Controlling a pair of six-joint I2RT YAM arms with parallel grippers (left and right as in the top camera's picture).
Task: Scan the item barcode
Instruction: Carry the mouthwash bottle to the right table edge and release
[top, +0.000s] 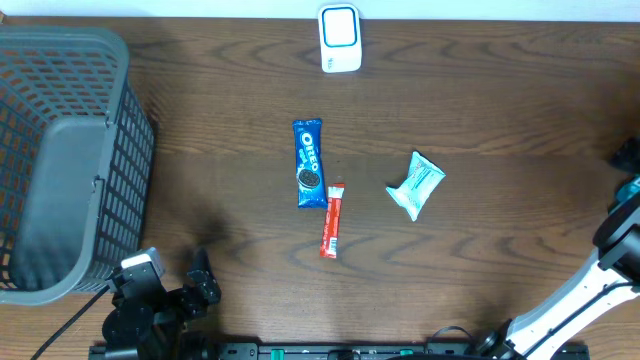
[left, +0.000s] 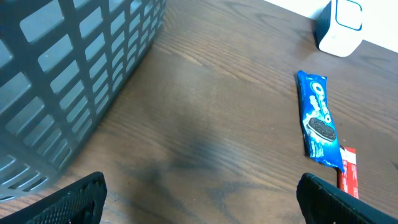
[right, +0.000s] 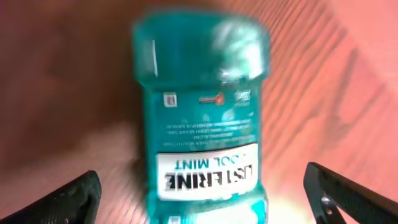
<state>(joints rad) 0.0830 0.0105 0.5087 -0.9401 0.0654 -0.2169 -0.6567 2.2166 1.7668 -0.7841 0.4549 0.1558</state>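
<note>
Right wrist view: the teal translucent plastic mouthwash bottle (right: 200, 112) sits in the gap between the two dark fingers (right: 68, 199) of the right gripper (right: 200, 177). The jaws stand wide apart, with bare wood showing on either side of the bottle, so neither finger touches it. The bottle is slightly blurred. It is broad and flat-faced with rounded shoulders, and its glossy surface catches a bright glare near the top edge. A white label band with dark lettering reading Listerine Cool Mint runs across it, upside down in this view, with lines of small print above the band. The bottle lies flat.

In the overhead view only a teal glimpse of it shows at the right edge of the table, far to the right of the blue Oreo biscuit packet (top: 309, 163), which lies lengthwise at mid-table on the dark brown wood-grain table (top: 500, 100). Just right of the packet's lower end lies a slim red stick sachet (top: 332, 220). Further right of the packet is a crumpled pale teal pouch (top: 415, 185). Beyond the packet, at the far edge, stands a white boxy barcode scanner (top: 340, 38). Well left of the packet is a grey plastic lattice basket (top: 60, 160). The left gripper (left: 200, 180), near the front edge left of the packet, has its jaws spread wide over bare wood.
</note>
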